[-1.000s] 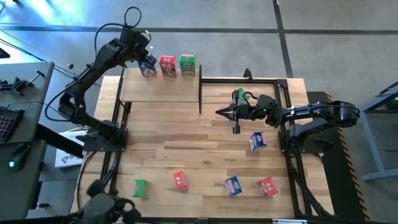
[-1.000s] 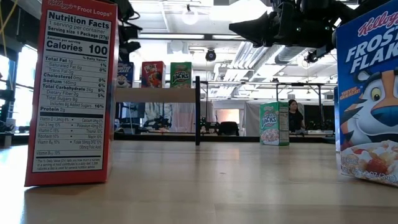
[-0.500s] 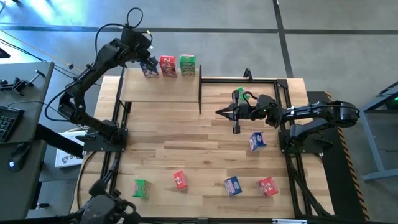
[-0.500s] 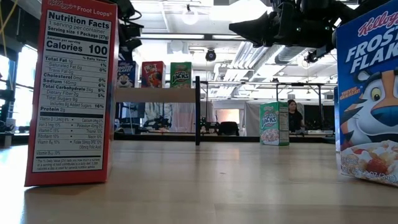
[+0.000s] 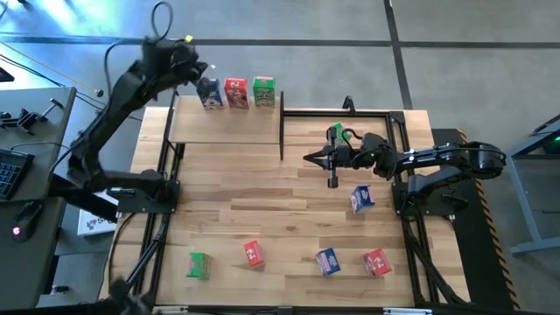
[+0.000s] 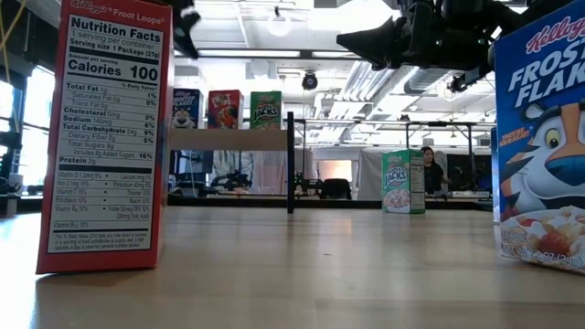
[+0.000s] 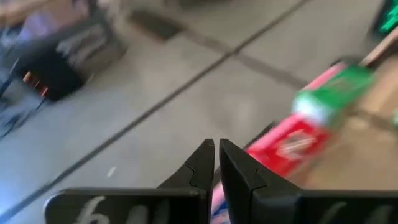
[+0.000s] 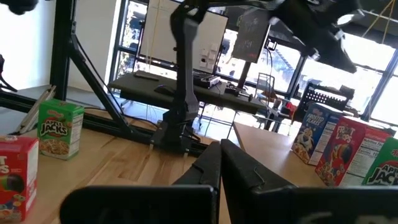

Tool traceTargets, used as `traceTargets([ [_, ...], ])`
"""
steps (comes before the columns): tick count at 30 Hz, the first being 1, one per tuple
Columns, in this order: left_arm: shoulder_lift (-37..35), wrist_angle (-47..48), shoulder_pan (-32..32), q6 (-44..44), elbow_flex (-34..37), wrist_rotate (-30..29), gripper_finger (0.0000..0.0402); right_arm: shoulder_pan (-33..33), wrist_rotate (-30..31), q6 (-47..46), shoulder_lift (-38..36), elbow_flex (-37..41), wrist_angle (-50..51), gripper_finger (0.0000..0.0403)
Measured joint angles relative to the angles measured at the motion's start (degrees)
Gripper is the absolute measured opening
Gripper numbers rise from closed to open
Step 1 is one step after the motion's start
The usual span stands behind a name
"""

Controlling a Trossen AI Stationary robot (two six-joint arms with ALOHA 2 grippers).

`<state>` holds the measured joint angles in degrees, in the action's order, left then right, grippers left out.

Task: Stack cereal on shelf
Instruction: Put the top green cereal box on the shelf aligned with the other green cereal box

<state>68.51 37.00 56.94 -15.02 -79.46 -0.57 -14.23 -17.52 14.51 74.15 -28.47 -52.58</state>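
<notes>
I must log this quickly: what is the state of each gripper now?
Left gripper: fingers shut, holding nothing, beside the shelf's blue box.
Right gripper: fingers shut, holding nothing, above the table.

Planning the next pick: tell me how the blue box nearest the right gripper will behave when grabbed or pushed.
The blue box is thin printed card, so probably light and easily crushed. It stands upright, so a nudge may tip it. The shut right gripper must open first.
</notes>
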Motion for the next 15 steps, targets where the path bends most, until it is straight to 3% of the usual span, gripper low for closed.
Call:
traceTargets([
  [5,-12.25,-12.94,-5.65,4.55,14.27,5.09,0.0019,0.01,3.13,-2.56,0.00,0.00,1.47,0.0000],
  [10,-21.72,-24.37,-13.08,10.13,28.87,6.08,0.0019,0.49,13.15,-7.06,-0.88,-0.06,6.50,0.0013],
  [12,-24.60,-29.45,-15.90,11.59,34.44,6.06,0.0019,0.77,17.42,-9.21,-2.72,-1.49,14.65,0.0028],
  [15,-27.89,-37.46,-19.37,13.71,42.01,6.10,0.0019,0.79,24.22,-13.27,-5.97,-7.26,35.93,0.0062],
])
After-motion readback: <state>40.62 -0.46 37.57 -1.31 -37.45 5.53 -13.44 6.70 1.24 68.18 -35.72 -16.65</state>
